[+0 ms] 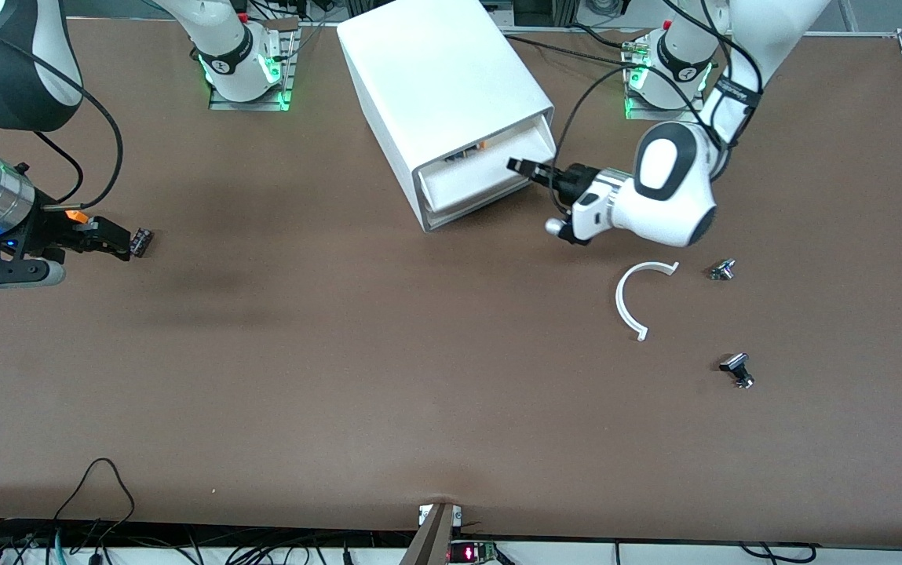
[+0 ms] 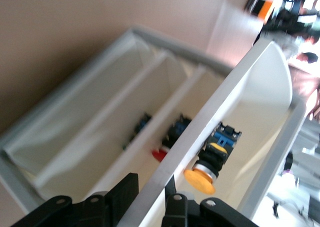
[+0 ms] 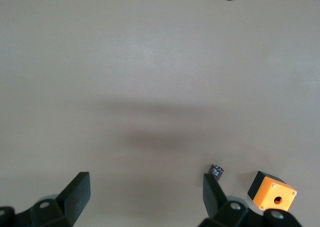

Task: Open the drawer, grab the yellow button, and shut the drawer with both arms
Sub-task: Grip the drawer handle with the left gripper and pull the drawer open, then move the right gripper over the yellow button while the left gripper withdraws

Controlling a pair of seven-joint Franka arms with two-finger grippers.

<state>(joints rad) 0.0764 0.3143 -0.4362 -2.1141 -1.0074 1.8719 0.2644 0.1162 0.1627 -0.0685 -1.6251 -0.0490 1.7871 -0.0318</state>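
Note:
The white cabinet stands between the arms' bases. Its top drawer is pulled partly out. My left gripper is at the drawer's front. In the left wrist view my left gripper is closing on the drawer's front wall, one finger on each side. The button, black with an orange-yellow cap, lies inside the drawer just past the fingers; it also shows as an orange speck in the front view. My right gripper is open and empty high over the table at the right arm's end.
An orange cube with a hole and a small dark piece lie below my right gripper. A white curved strip and two small metal parts lie nearer the front camera than the left gripper.

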